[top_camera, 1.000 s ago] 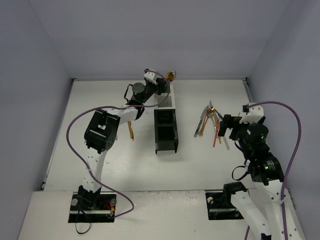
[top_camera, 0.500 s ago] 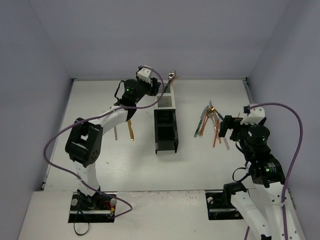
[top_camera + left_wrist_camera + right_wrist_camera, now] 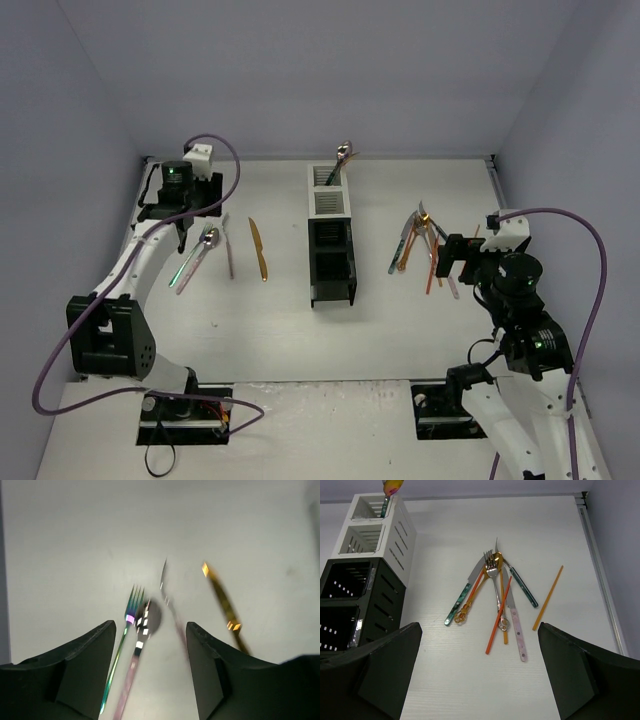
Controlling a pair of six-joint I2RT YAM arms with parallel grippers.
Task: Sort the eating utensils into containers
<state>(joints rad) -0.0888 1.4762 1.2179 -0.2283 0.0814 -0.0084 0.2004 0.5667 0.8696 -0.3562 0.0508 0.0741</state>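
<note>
The bins (image 3: 312, 250) form one joined row, two white slatted cells at the far end and two black slotted ones nearer the arms. Two utensils stand in the farthest white cell. Left of the bins, four pieces lie flat on the table (image 3: 400, 330): a gold knife (image 3: 222, 602) closest to the bins, then a slim fork (image 3: 167, 587), then a mirror-bowled spoon (image 3: 147, 619) side by side with an iridescent fork (image 3: 131, 607). The left claw (image 3: 150, 626) hovers over the spoon and fork, jaws parted and empty. Right of the bins lies a crossed pile (image 3: 495, 587) of silver, gold, teal-handled and pink-handled pieces, with an orange stick (image 3: 548, 598) just beside it. The right claw (image 3: 479, 630) is spread wide, holding nothing. These pieces look light, rigid and polished, so likely slippery, and they lie low against the table. The surest hold is probably across a narrow handle near mid-length, where it balances. In the pile, the topmost piece should lift cleanest.
</note>
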